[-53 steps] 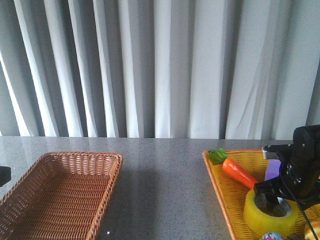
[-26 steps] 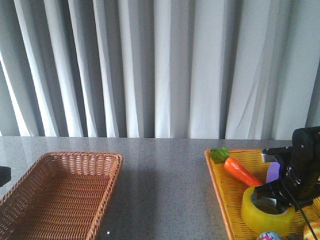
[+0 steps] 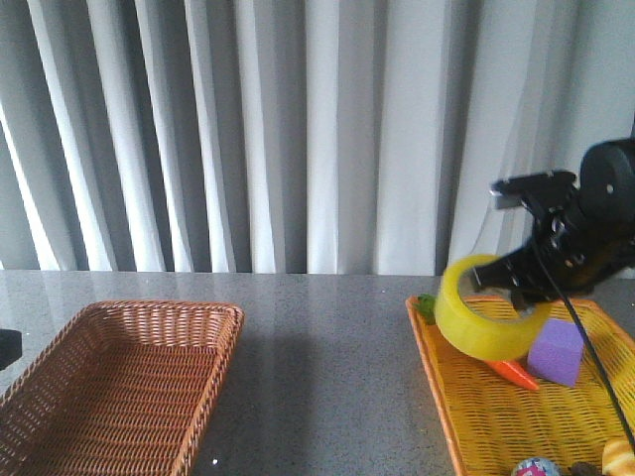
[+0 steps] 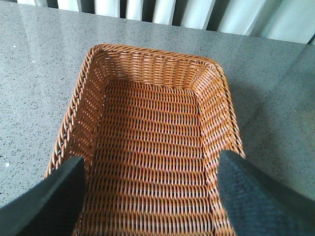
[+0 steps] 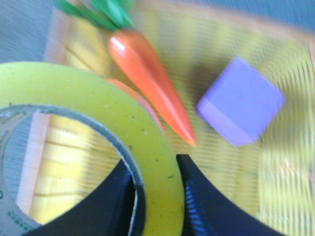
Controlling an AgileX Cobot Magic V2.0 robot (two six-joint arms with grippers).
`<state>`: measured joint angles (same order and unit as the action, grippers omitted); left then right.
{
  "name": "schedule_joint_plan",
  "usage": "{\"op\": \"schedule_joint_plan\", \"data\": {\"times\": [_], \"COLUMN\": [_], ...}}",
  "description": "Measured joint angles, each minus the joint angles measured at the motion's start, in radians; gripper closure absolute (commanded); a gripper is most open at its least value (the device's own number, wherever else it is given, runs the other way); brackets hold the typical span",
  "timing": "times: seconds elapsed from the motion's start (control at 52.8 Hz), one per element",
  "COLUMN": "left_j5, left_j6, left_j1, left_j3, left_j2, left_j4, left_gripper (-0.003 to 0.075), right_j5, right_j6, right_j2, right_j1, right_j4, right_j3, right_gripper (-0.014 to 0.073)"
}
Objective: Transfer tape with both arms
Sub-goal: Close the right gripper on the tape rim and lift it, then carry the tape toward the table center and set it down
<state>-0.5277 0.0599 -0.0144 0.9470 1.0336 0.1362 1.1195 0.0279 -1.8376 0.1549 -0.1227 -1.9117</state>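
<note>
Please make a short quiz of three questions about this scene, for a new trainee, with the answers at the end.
1. True or false: the tape is resting on the yellow tray.
2. Which hand holds the tape? A) the left hand B) the right hand
3. Fill in: under the lifted tape, on the tray, lie a purple cube and a toy ____.

Key:
1. False. It hangs in the air above the tray's left edge.
2. B. One finger is inside the roll, one outside. The left hand is open over the wicker basket.
3. Carrot.
</note>
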Motion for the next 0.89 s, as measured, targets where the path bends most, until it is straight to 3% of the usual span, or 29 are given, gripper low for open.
{"op": "schedule_joint_plan", "data": {"times": [0.133, 0.341, 0.891], "left_j5": [-0.008, -0.035, -0.052], "left_j6": [0.000, 0.000, 0.000], "left_j1": [0.000, 0.000, 0.000], "left_j3": [0.000, 0.000, 0.000], "left_j2": [0.000, 0.000, 0.000], "left_j4": [0.001, 0.001, 0.002], "left_gripper": [0.0185, 0.0185, 0.0185], "right_j5": [0.001, 0.002, 0.002], "right_j6": [-0.016, -0.013, 0.020], "right_j2": [-0.001, -0.096, -0.399], "right_j1": [0.126, 0.251, 0.318], "right_j4": [0.011, 0.032, 0.047], "right_j3": [-0.094, -0.111, -0.110], "right_gripper": [0.0494, 0.0489, 0.0447]}}
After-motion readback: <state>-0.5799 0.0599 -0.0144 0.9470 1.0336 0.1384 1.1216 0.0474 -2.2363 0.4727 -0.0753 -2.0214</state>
